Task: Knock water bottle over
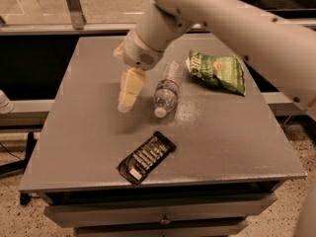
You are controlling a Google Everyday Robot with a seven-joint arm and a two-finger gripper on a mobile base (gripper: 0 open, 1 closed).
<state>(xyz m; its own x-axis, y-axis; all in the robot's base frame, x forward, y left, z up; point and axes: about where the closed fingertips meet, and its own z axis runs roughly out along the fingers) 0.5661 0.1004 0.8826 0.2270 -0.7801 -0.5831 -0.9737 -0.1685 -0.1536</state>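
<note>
The tool (126,100) hangs over the left-middle part of the grey table (84,137), pointing down and slightly toward the camera from the end of the pale arm (212,9), which reaches in from the upper right. Whether it is open or closed cannot be told. It has hold of nothing. Its tip does not touch the table.

Just beside the tool, on its right in the camera view and apart from it by a narrow gap, the water bottle (167,89) lies on its side on the table. Its white cap points toward the camera and its base points away, toward the far edge. The label band sits around the bottle's middle.

Farther right of the tool, beyond the bottle's base, lies a green crinkled snack bag (217,70), close to the bottle. Nearer the camera than the tool, and well apart from it, a flat black packet (146,157) lies at a slant near the table's front edge.
</note>
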